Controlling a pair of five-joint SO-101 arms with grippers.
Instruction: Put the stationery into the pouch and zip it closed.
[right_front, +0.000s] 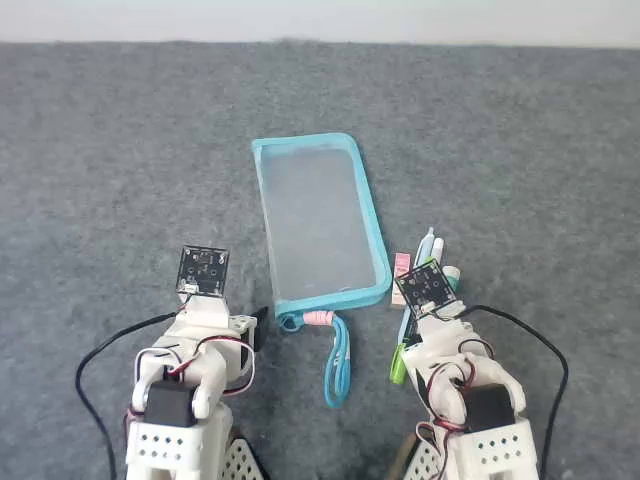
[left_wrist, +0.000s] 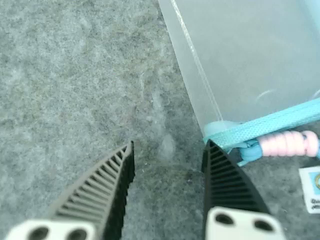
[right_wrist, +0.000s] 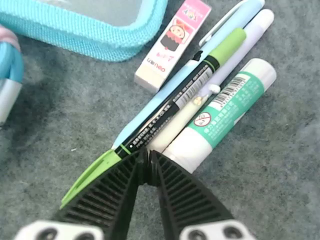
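pouch (left_wrist: 250, 60) lies just beyond our spread left fingers (left_wrist: 107, 185), one tip at its corner; our right fingers (right_wrist: 180, 195), pressed together, sit over the pens (right_wrist: 187, 92).

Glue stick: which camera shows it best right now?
The right wrist view: the glue stick lies there nearly full length, label up, beside the pens. The high view catches just its end, the rest hidden under the right arm. The left wrist view looks at the pouch corner instead.
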